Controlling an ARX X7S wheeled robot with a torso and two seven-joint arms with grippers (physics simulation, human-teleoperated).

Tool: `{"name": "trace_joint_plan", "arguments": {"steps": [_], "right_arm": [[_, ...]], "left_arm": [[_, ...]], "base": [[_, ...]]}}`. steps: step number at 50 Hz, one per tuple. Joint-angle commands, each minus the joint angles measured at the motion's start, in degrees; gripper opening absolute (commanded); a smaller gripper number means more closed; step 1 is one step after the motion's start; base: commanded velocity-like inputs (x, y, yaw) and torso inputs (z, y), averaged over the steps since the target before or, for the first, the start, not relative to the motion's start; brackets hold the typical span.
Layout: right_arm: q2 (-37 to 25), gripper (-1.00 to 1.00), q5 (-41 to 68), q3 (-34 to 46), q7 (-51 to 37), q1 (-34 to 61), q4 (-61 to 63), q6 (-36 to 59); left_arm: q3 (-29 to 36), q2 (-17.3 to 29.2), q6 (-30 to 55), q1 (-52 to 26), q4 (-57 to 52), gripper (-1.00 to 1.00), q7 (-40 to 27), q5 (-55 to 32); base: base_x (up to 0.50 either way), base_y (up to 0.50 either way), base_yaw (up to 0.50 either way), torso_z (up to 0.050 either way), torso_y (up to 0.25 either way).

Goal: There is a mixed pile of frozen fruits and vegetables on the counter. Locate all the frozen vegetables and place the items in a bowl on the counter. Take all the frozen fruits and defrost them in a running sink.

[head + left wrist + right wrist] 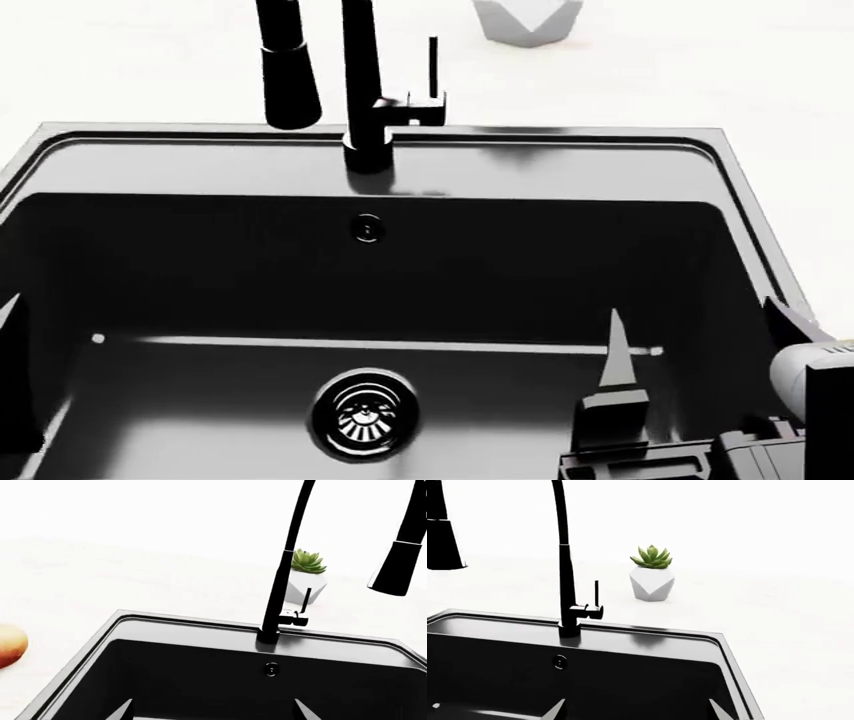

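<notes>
The black sink (534, 140) fills the head view, with its round metal drain (363, 413) and tall black faucet (370, 140); no water shows. My right gripper (701, 340) hangs open and empty over the basin's right side. My left gripper (213, 712) is also open and empty above the basin; only a dark sliver of it shows at the head view's left edge. From the pile, one round golden-orange item (9, 645) lies on the white counter (133, 580) beside the sink. The bowl and the frozen vegetables are out of view. My right gripper (635, 712) holds nothing in its wrist view.
A succulent in a white faceted pot (652, 582) stands on the counter behind the sink. The faucet's spray head (287, 80) hangs over the basin's back left, and its thin lever (431, 70) rises beside the faucet base.
</notes>
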State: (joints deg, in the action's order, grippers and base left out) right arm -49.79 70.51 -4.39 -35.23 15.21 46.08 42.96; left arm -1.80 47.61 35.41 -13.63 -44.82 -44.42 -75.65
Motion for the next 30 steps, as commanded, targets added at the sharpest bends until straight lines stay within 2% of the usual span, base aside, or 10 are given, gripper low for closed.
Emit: {"name": "trace_joint_plan", "arguments": {"steps": [1,17,30], "right_arm": [[1.21,1.00,-1.20,-1.30,1.89,0.14,-0.88,-0.25],[1.38,1.00,-2.44,-2.27,1.92,-1.55,-0.41,-1.56],[1.86,1.00,-3.29,-1.93,2.38,-2.20,-0.68,-2.17]], "left_arm": [[-1.47,-1.03,-0.60,-0.04,-0.20,1.00,2.02,-0.30],[-1.41,-0.98,-0.86,0.89,0.23,1.00,2.73,0.68],[-1.95,0.03,-0.44,-0.88,0.45,1.00,1.16,-1.90]], "base": [[0.00,0.50,0.00,0.000,0.000],[0.00,0.50,0.00,0.000,0.000],[0.00,0.50,0.00,0.000,0.001]]}}
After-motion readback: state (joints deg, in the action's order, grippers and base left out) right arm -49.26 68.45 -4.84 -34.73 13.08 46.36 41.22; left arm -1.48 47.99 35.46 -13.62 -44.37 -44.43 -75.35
